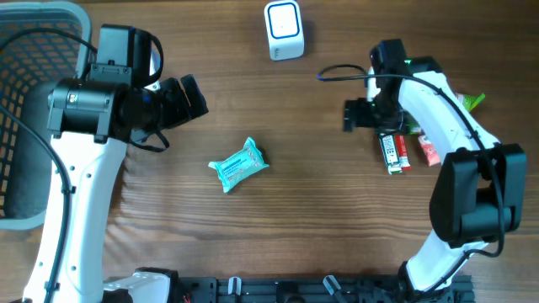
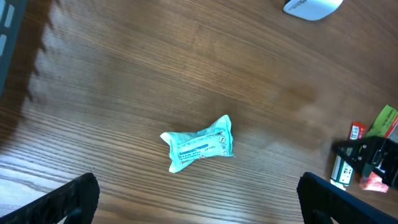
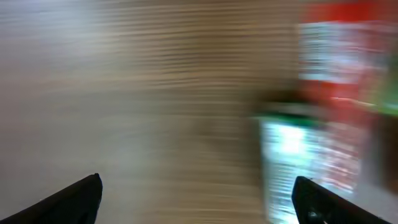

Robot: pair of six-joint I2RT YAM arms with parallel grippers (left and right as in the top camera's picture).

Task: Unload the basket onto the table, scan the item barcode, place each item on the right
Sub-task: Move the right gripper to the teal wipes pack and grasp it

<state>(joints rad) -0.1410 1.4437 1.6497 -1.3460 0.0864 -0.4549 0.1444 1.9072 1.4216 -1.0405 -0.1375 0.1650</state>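
Both my grippers are open, nothing held. L gripper [image 1: 190, 98] [image 2: 200, 208]: black fingers [image 2: 71, 200] spread to the wrist view's bottom corners, only bare wood btwn them. R gripper [image 1: 352, 114] [image 3: 198, 205]: same, fingers wide apart. That wrist view is badly blurred.

Teal packet [image 1: 239, 164] [image 2: 200, 142] lies flat on the table [image 1: 337, 219], mid-table btwn my two arms, touching neither. It's soft crinkly film, pillow shape w/ pinched, twisted ends and a printed label strip on the top face. Can't read the print.

Scanner [image 1: 284, 30] [image 2: 311, 6] sits at the far edge, well apart from the packet: smooth white plastic box w/ rounded corners and a blue-rimmed square face.

Table is brown wood-grain w/ long streaks.

Beside my R gripper is a cluster of slim stick packs [image 1: 396, 152] [image 2: 348, 167]: glossy wrap, one white w/ dark print, one red, one pinkish, plus a green one [image 1: 472, 101].

Far L is a grey plastic basket [image 1: 25, 109] w/ lattice walls and a rounded rim.
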